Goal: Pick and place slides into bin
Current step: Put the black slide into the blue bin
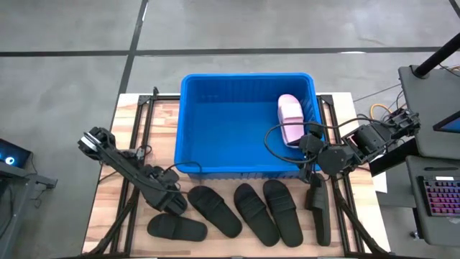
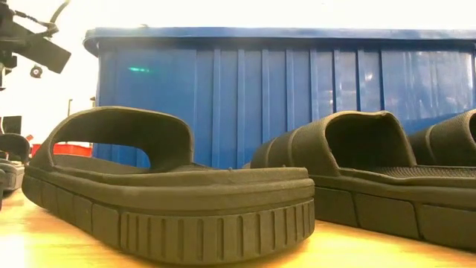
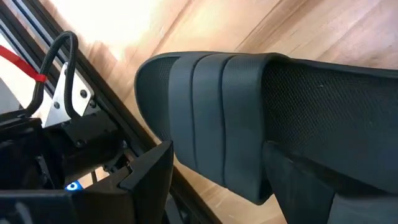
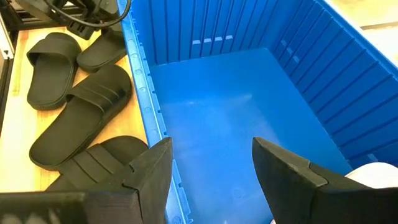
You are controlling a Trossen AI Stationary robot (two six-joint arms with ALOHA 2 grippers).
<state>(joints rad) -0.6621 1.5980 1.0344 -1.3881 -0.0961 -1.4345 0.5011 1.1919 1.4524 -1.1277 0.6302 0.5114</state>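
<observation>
The blue bin (image 1: 215,93) stands at the middle of the table with a pale pink slide (image 1: 290,119) lying on its floor at the right end. Several black slides lie on the table in front of it: (image 1: 176,228), (image 1: 214,210), (image 1: 255,212), (image 1: 282,211), (image 1: 320,212). My left gripper (image 1: 170,203) is low at the left-most black slide (image 3: 217,106). It is open, with its fingers still above the slide's ribbed strap. My right gripper (image 4: 211,144) is open and empty above the bin's right near corner (image 1: 307,147). My left gripper is still moving, with its open fingers (image 3: 152,180) above the black slide's ribbed strap (image 3: 211,124), near the toe end. The slide lies flat on the table. I cannot tell whether the fingers touch it.
Black rails (image 1: 140,122) run along the table's left and right sides. The bin's near wall (image 2: 282,97) rises behind the slides. A keyboard and other gear (image 1: 435,194) sit off the table's right edge.
</observation>
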